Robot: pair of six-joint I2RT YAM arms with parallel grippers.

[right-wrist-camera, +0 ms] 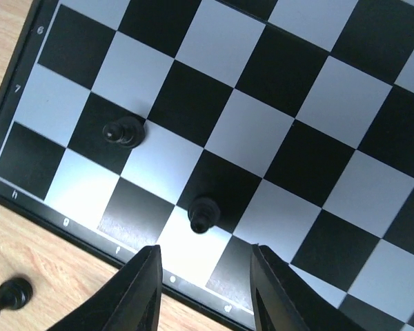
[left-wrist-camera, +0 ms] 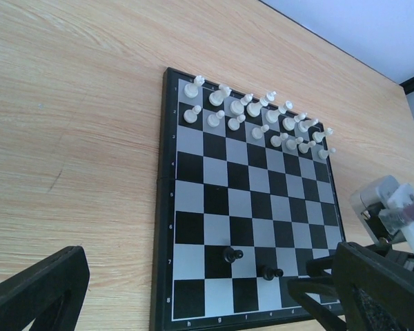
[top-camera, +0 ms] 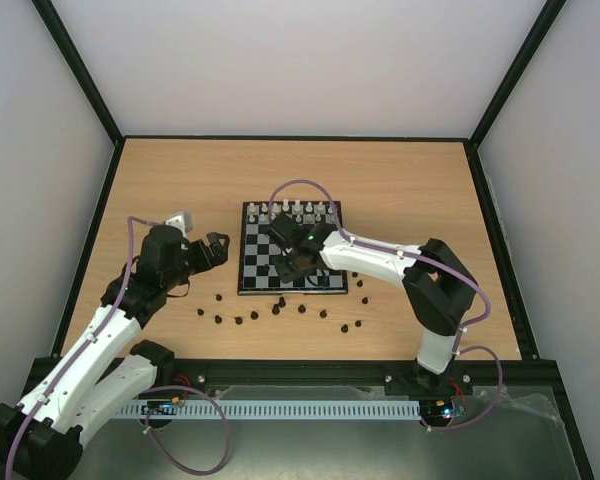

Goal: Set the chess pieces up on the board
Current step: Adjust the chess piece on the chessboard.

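The board lies mid-table, with white chess pieces lined along its two far rows. Only two black pawns stand on it, near the front edge: one to the left, the other just ahead of my right gripper. That gripper hovers open over the front edge with nothing between its fingers. Several black pieces are scattered on the table in front of the board. My left gripper hangs wide open and empty beside the board's left edge. Its wrist view shows the board and both pawns.
One loose black piece lies on the wood just off the board's near corner. The right arm reaches across the board's right front part. Black frame rails and pale walls border the wooden table.
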